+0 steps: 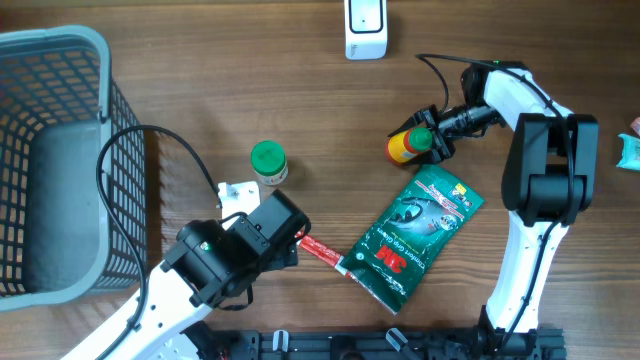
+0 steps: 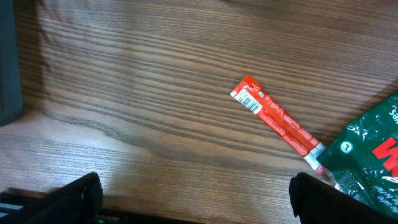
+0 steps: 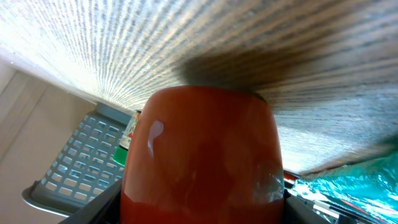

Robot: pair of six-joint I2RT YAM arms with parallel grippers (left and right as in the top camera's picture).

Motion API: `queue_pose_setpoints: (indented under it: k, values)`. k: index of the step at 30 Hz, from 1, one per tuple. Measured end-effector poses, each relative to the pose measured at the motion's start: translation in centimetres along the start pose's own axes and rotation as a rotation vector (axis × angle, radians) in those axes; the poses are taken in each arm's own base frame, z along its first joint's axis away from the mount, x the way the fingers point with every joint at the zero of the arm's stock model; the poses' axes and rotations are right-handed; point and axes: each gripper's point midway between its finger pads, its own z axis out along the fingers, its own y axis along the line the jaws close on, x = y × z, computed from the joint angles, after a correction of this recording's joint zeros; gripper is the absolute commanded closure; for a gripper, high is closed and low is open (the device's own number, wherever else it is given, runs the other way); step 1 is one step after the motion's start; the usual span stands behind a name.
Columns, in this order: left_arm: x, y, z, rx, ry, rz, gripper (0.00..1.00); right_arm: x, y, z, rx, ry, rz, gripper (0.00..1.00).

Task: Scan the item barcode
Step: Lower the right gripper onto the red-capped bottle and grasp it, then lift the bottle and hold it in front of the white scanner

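A red sauce bottle [image 1: 403, 146] with a green cap stands upright on the wooden table, right of centre. My right gripper [image 1: 428, 140] is closed round it, and in the right wrist view the bottle [image 3: 202, 155] fills the space between the two dark fingers, which press on both its sides. No barcode shows on it. A white scanner [image 1: 365, 27] stands at the back edge. My left gripper [image 2: 198, 205] hangs open over bare wood, with a red stick sachet [image 2: 277, 121] ahead of it, its barcode facing up.
A grey wire basket [image 1: 60, 60] takes up the left side. A green-lidded jar [image 1: 268, 162] stands mid-table. A green 3M pack [image 1: 420, 235] lies beside the sachet [image 1: 322, 250]. A teal packet [image 1: 628, 150] sits at the right edge.
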Motion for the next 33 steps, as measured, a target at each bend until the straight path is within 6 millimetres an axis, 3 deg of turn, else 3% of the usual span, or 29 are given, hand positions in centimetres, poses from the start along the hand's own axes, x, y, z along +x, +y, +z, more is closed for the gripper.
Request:
queue_pose_setpoints:
  k: [3,6,9,15,25,29,33]
  values:
    - [0.0,0.0,0.0,0.000,0.000,0.000,0.00,0.3,-0.3,0.0,0.011,0.009,0.000,0.61]
    - [0.0,0.0,0.0,0.000,0.000,0.000,0.00,1.7,-2.0,0.0,0.077,0.058,0.073,0.61]
    - [0.0,0.0,0.0,0.000,0.000,0.000,0.00,4.9,-3.4,0.0,0.112,0.193,0.150,0.57]
    - [0.0,0.0,0.0,0.000,0.000,0.000,0.00,7.0,-0.6,0.3,-0.060,0.296,0.024,0.54]
    - [0.0,0.0,0.0,0.000,0.000,0.000,0.00,11.4,1.5,4.6,-0.056,0.403,-0.069,0.59]
    - [0.0,0.0,0.0,0.000,0.000,0.000,0.00,11.0,1.4,4.1,-0.063,0.390,-0.069,0.63]
    - [0.0,0.0,0.0,0.000,0.000,0.000,0.00,10.9,2.0,0.9,-0.110,0.327,-0.107,0.66]
